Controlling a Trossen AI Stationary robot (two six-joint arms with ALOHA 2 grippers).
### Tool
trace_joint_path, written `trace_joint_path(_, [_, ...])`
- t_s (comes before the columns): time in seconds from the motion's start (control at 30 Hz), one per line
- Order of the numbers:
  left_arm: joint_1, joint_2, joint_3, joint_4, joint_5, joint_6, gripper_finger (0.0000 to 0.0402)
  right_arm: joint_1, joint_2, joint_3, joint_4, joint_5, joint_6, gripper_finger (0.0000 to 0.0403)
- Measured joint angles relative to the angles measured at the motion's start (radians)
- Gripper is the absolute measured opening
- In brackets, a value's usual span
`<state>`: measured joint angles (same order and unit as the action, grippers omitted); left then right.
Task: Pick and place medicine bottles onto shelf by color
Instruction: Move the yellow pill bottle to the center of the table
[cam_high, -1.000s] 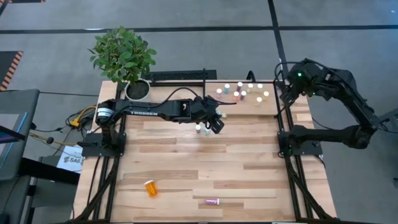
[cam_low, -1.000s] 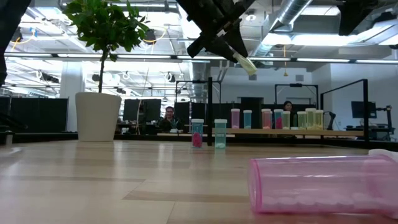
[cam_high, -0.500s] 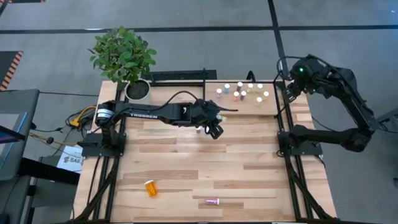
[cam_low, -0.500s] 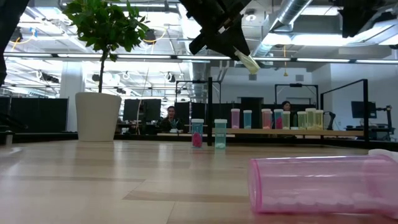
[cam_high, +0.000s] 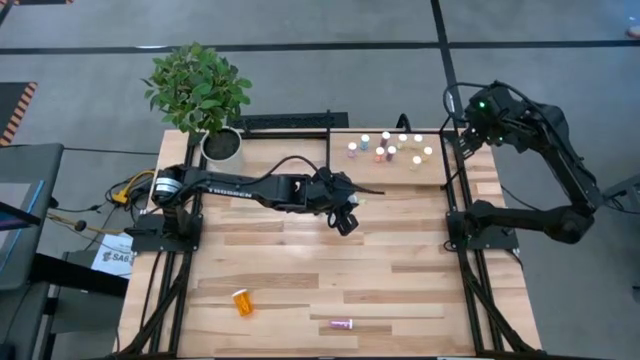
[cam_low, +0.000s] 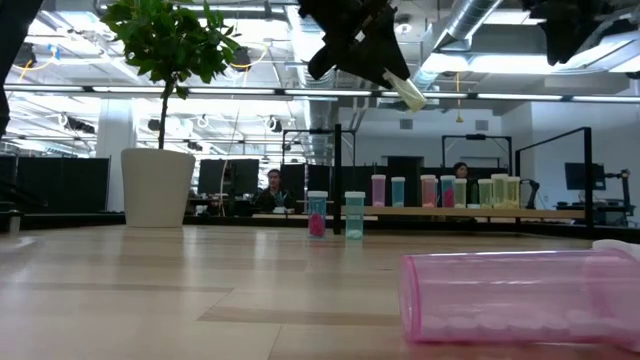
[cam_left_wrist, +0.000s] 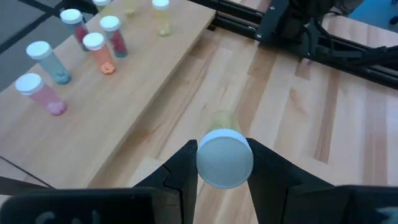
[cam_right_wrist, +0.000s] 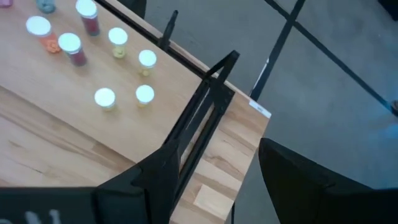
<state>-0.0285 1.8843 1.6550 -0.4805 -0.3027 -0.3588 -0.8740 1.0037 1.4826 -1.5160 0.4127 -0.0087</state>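
Note:
A pale yellow medicine bottle (cam_left_wrist: 219, 121) with a white cap is held high over the table's middle by my left gripper (cam_high: 345, 218), which is shut on it just in front of the shelf (cam_high: 400, 175). Several white-capped bottles (cam_high: 385, 148) stand on the shelf. A pink bottle (cam_low: 317, 213) and a teal one (cam_low: 354, 215) stand upright on the table in front of it. An orange bottle (cam_high: 242, 301) and a pink one (cam_high: 342, 324) lie on their sides near the table's near edge. My right gripper (cam_right_wrist: 233, 180) is open over the far right corner and holds nothing. My left gripper pinches the yellow bottle between its two fingers at the cap end (cam_left_wrist: 224, 158), the cap facing back toward the wrist. The bottle lies along the fingers, and its body (cam_low: 408, 92) sticks out past the fingertips, slanting downward. It hangs well clear of the table.
A potted plant (cam_high: 221, 143) stands at the far left corner. The shelf's black frame (cam_right_wrist: 205, 106) runs along its right end, under my right gripper. The pink bottle (cam_low: 515, 297) lies close to the low camera. People sit in the room beyond the table.
My left gripper has moved toward the table's near edge with the yellow bottle, rolling a little about its own line; the bottle stays held and clear of the table. My right arm has swung a little toward the far edge.

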Motion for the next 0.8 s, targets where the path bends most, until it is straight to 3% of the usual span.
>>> trace_joint_path(0.5, [-0.004, 0.0, 0.0, -0.082, 0.014, -0.11, 0.0095, 0.001, 0.042, 0.0, 0.064, -0.025, -0.101, 0.0238])
trace_joint_path(0.8, [-0.004, -0.001, 0.001, -0.325, 0.151, -0.309, 0.0095, 0.001, 0.045, 0.0, 0.083, -0.037, -0.096, 0.0238])
